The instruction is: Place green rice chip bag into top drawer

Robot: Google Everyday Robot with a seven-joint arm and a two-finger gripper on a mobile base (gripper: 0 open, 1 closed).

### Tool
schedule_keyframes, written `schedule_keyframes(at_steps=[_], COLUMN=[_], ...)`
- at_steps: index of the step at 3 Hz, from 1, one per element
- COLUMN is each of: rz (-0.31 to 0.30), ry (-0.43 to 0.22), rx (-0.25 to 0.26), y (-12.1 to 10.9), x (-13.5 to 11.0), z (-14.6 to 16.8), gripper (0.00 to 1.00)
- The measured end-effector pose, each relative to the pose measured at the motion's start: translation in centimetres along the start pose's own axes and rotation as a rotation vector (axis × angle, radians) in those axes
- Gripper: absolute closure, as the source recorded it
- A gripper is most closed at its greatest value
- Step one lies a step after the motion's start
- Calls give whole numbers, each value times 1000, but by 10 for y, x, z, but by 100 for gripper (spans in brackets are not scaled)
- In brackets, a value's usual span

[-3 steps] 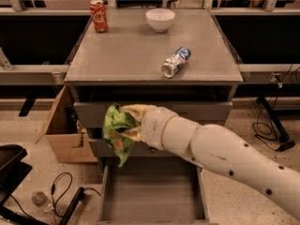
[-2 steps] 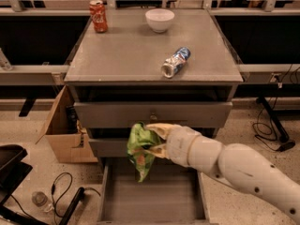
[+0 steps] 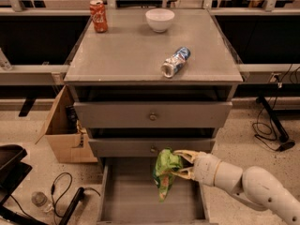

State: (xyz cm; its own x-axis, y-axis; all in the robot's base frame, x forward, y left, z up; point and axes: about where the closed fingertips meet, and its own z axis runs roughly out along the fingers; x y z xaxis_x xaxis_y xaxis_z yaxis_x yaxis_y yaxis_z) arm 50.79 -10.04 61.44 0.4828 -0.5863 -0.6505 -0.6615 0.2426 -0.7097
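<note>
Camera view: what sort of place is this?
Probably a lab or office workroom: a grey drawer cabinet, a cardboard box and loose cables on the floor. The gripper holds the green rice chip bag above the open bottom drawer.

Pincer (image 3: pixel 176 163) grips bag (image 3: pixel 165 168) over bottom drawer (image 3: pixel 126 198); bowl (image 3: pixel 160 19) behind lying can (image 3: pixel 175 62).

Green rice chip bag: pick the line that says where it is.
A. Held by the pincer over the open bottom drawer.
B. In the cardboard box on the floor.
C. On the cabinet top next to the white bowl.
A: the green rice chip bag hangs from the pincer, which is shut on it, above the pulled-out bottom drawer.
</note>
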Motion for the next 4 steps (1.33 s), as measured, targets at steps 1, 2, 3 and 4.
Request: schedule_keyframes(at_steps=[1,2,3,4], rz=[59,89,117,128], ry=[12,104,250,343], rx=[-60,-169,-212,-215], y=[35,76,92,94], x=[45,82,121,154], z=[17,39,56,69], gripper=[100,100,100,100])
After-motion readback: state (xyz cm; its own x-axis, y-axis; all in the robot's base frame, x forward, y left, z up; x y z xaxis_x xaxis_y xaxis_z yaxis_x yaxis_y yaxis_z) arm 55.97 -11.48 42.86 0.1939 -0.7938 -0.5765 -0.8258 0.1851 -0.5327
